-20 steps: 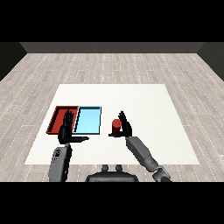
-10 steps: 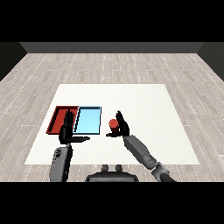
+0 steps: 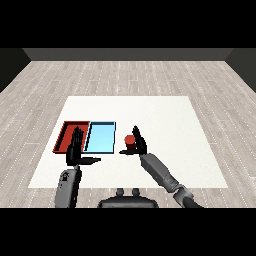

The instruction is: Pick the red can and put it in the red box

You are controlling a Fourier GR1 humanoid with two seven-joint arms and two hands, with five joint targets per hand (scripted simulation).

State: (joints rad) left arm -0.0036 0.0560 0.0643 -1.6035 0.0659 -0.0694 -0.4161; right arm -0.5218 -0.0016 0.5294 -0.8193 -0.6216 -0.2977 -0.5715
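One red can [image 3: 129, 142] stands on the worktop [image 3: 165, 120], right hand [image 3: 139, 144] touching it, fingers straight. Two trays: red tray [image 3: 65, 134], light blue tray [image 3: 100, 137]. Left hand [image 3: 76, 151] spread flat.

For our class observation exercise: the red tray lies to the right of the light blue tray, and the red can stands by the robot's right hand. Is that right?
Not quite. In the head view the red tray lies to the left of the light blue tray, not the right. The rest holds: the red can stands by the robot's right hand.
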